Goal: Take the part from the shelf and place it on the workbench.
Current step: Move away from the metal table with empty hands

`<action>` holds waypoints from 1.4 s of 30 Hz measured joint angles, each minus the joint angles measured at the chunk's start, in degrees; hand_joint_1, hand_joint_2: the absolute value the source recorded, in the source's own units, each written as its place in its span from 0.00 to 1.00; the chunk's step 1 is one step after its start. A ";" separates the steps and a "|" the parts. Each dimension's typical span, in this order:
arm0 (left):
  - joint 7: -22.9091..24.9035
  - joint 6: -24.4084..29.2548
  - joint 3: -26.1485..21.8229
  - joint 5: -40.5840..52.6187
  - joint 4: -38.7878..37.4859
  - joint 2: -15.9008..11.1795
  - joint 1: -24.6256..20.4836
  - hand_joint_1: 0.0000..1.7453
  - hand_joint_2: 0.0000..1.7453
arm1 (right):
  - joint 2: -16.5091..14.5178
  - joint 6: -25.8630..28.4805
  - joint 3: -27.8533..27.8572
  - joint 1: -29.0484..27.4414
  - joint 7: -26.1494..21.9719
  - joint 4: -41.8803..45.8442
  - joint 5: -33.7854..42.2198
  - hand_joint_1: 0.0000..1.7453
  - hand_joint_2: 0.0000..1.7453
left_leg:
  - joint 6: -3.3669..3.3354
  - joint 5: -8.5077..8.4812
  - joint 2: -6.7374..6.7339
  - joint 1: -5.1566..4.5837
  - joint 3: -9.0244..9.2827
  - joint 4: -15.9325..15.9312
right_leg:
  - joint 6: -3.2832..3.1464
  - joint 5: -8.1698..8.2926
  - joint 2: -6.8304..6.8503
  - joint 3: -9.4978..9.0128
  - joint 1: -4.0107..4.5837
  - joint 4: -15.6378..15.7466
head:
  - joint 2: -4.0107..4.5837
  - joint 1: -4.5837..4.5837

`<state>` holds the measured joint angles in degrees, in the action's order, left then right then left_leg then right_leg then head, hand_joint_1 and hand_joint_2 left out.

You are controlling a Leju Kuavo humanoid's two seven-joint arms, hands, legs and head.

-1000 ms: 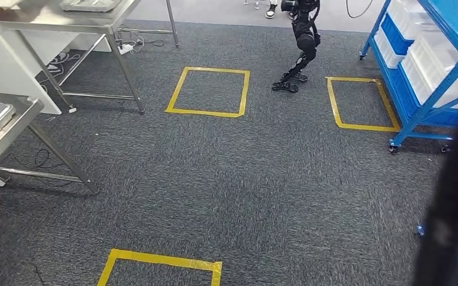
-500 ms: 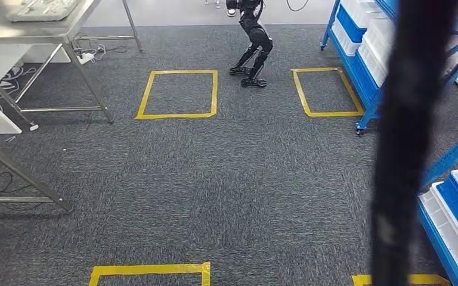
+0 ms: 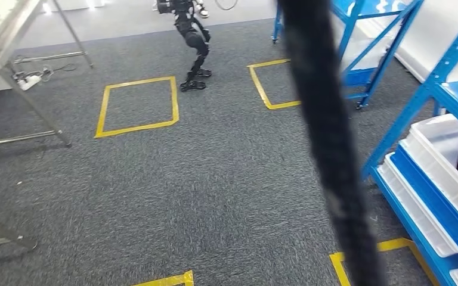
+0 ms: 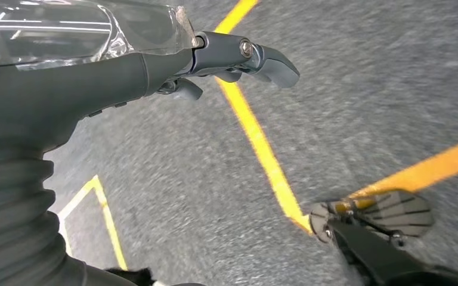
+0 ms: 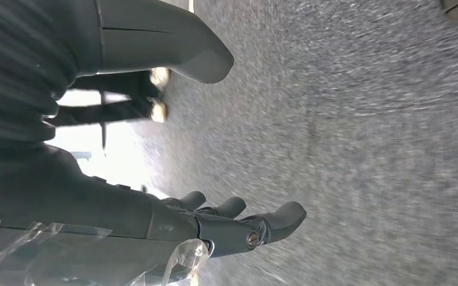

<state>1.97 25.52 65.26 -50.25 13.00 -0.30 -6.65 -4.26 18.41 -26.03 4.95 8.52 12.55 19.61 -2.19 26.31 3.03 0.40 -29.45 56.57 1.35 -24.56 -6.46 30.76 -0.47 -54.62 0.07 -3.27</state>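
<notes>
We see our left hand (image 4: 226, 59) and right hand (image 5: 214, 223) empty, fingers apart, with the blue shelf (image 3: 447, 149) at the head view's right.

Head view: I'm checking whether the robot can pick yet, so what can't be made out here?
- White plastic bins on the blue metal shelf: contents cut off by the picture's edge.
- Grey carpet floor: a blurred black band close to the camera hides a strip.
- Steel workbench: top cut off at the corner.
</notes>
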 joint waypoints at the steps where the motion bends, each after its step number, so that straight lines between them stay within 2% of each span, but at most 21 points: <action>1: -0.02 -0.01 0.00 0.00 0.00 -0.01 -0.05 0.00 1.00 | -0.03 0.02 0.00 -0.05 0.01 0.00 0.08 0.00 1.00 | -0.11 -0.61 0.60 -0.12 0.75 -1.95 | 0.25 0.03 -0.57 0.09 0.01 0.01 | 0.00 -0.01; 3: -0.03 -0.06 0.00 0.00 0.01 0.02 -0.17 0.00 1.00 | -0.01 0.14 0.00 -0.27 0.03 -0.03 0.13 0.00 1.00 | -0.30 -0.79 -0.30 -0.18 0.91 -2.52 | 0.91 0.17 -1.34 0.36 -0.06 0.12 | 0.00 0.01; 4: -0.04 -0.10 0.00 0.01 0.01 0.04 -0.24 0.00 1.00 | 0.02 0.18 0.00 -0.39 0.04 -0.05 0.13 0.00 1.00 | -0.50 -1.02 -0.82 -0.12 1.03 -2.80 | 1.16 0.01 -0.68 0.55 -0.10 -0.13 | 0.00 0.03; 6: -0.09 -0.15 0.00 0.02 0.01 0.05 -0.23 0.00 0.50 | 0.04 0.22 -0.01 -0.35 0.05 -0.09 0.15 0.00 1.00 | -1.12 -1.43 -2.13 0.11 1.23 -3.37 | 1.55 -2.29 2.56 2.27 -0.02 -3.69 | 0.00 0.10; 8: -0.12 -0.15 0.00 0.02 0.00 0.02 -0.02 0.00 0.00 | 0.04 0.23 -0.01 -0.21 0.04 -0.09 0.17 0.00 1.00 | -1.46 -1.41 -3.64 0.02 1.22 -3.42 | 2.00 -6.21 5.24 6.06 -0.20 -11.36 | 0.00 0.16; 10: -0.12 -0.20 0.00 0.02 0.00 0.02 0.09 0.00 0.00 | 0.03 0.23 -0.02 -0.16 0.03 -0.09 0.18 0.00 1.00 | -1.44 -1.29 -5.20 0.01 1.21 -3.39 | 2.58 -7.77 5.67 8.90 -0.69 -16.91 | 0.00 0.18; 11: -0.12 -0.25 0.00 0.02 0.00 0.02 0.07 0.00 0.00 | 0.03 0.23 -0.02 -0.17 0.03 -0.09 0.20 0.00 1.00 | -1.32 -1.18 -5.90 0.06 1.27 -3.37 | 2.91 -6.95 5.88 8.77 -0.99 -16.61 | 0.00 0.18; 14: -0.13 -0.44 0.00 0.02 0.00 0.04 0.03 0.00 0.00 | 0.05 0.25 -0.02 -0.17 0.05 -0.09 0.26 0.00 1.00 | -0.26 -0.38 -7.68 0.22 1.76 -2.93 | 3.81 -1.57 8.82 2.91 -1.60 -5.57 | 0.00 0.17; 16: -0.17 -0.50 0.00 0.02 0.00 -0.01 -0.01 0.00 0.00 | 0.01 0.31 -0.02 -0.11 0.06 -0.09 0.29 0.00 1.00 | 0.67 0.33 -8.71 0.09 2.07 -2.53 | 3.30 -0.39 10.13 0.63 -1.44 -1.13 | 0.00 0.15; 19: -0.21 -0.54 0.00 0.03 0.01 -0.02 -0.20 0.00 0.00 | 0.04 0.41 -0.01 -0.14 0.08 -0.10 0.33 0.00 1.00 | 1.70 0.98 -9.97 0.51 2.70 -2.47 | 1.76 -0.54 8.39 0.73 -0.94 -0.88 | 0.00 0.13; 21: -0.31 -0.67 0.00 0.03 0.02 0.08 -0.32 0.00 0.00 | 0.10 0.51 0.00 -0.07 0.11 -0.11 0.36 0.00 1.00 | 2.25 3.34 -7.94 0.83 1.73 0.71 | 1.04 -0.36 7.17 0.74 -0.93 -0.78 | 0.00 0.10; 23: -0.50 -0.81 0.00 0.02 0.02 0.15 -0.20 0.00 0.00 | 0.13 0.65 0.00 0.09 0.14 -0.11 0.47 0.00 1.00 | 2.30 7.43 -4.86 0.86 -1.76 8.55 | 0.48 -0.24 5.93 0.83 -0.71 -0.77 | 0.00 0.07; 25: -0.62 -0.87 0.00 -0.01 0.02 0.15 0.11 0.00 0.00 | 0.12 0.73 0.00 0.13 0.08 -0.11 0.61 0.00 1.00 | 1.97 9.62 -3.79 0.75 -5.24 15.28 | 0.16 -0.17 4.40 0.88 -0.40 -0.78 | 0.00 0.07; 27: -0.66 -0.95 0.00 -0.02 0.02 0.15 0.22 0.00 0.00 | 0.11 0.79 0.00 0.06 -0.04 -0.11 0.69 0.00 1.00 | 1.44 7.54 -3.38 0.65 -5.24 14.12 | 0.09 -0.13 2.74 0.78 -0.26 -0.79 | 0.00 0.07; 30: -0.66 -1.02 0.00 -0.01 0.02 0.13 0.00 0.00 0.00 | 0.12 0.84 0.00 0.11 -0.19 -0.11 0.75 0.00 1.00 | 0.39 1.32 -0.20 0.38 -0.42 1.99 | 0.36 -0.02 0.49 0.66 -0.10 -0.85 | 0.00 0.06; 32: -0.71 -1.06 0.00 0.01 0.02 0.12 -0.06 0.00 0.00 | 0.16 0.91 0.00 0.04 -0.22 -0.11 0.80 0.00 1.00 | 0.13 0.17 0.95 0.08 0.84 -1.39 | 0.87 0.13 -0.69 0.84 -0.08 -0.78 | 0.00 0.05; 34: -0.79 -1.13 0.00 0.03 0.03 0.18 -0.14 0.00 0.00 | 0.25 0.96 0.00 -0.21 -0.22 -0.13 0.86 0.00 1.00 | -0.17 -0.09 -0.23 0.04 0.87 -1.64 | 1.48 0.38 -1.45 1.12 -0.24 -0.57 | 0.00 0.07; 36: -0.83 -1.15 0.00 0.03 0.04 0.27 -0.25 0.00 0.00 | 0.35 0.97 -0.01 -0.30 -0.21 -0.16 0.91 0.00 1.00 | -0.76 -0.62 -1.54 0.18 0.90 -2.18 | 1.92 -0.99 1.18 2.27 -0.19 -2.59 | 0.00 0.26; 38: -0.83 -1.14 0.00 0.03 0.04 0.30 -0.09 0.00 0.00 | 0.43 0.98 -0.02 -0.18 -0.21 -0.17 0.93 0.00 1.00 | -1.20 -0.89 -3.17 0.10 0.87 -2.45 | 2.18 -4.78 4.85 5.31 -0.16 -9.04 | 0.00 0.53; 40: -0.83 -1.17 0.00 0.04 0.04 0.31 0.14 0.00 0.00 | 0.46 0.98 -0.02 -0.07 -0.20 -0.17 0.96 0.00 1.00 | -1.34 -0.84 -4.85 -0.06 0.79 -2.42 | 2.43 -7.74 5.74 8.58 -0.27 -16.13 | 0.00 0.64; 42: -0.84 -1.20 0.00 0.04 0.04 0.36 0.08 0.00 0.00 | 0.49 0.99 -0.02 -0.09 -0.17 -0.17 1.03 0.00 1.00 | -1.28 -0.74 -6.35 -0.07 0.83 -2.40 | 2.63 -6.65 6.09 8.25 -0.36 -16.12 | 0.00 0.64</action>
<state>1.13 24.32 65.26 -50.21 13.05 0.06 -6.57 -3.78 19.40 -26.05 4.85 8.35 12.37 20.63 -3.46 25.57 -3.32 0.34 -28.62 54.17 3.98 -31.21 -0.37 39.01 -0.83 -70.74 0.07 -2.63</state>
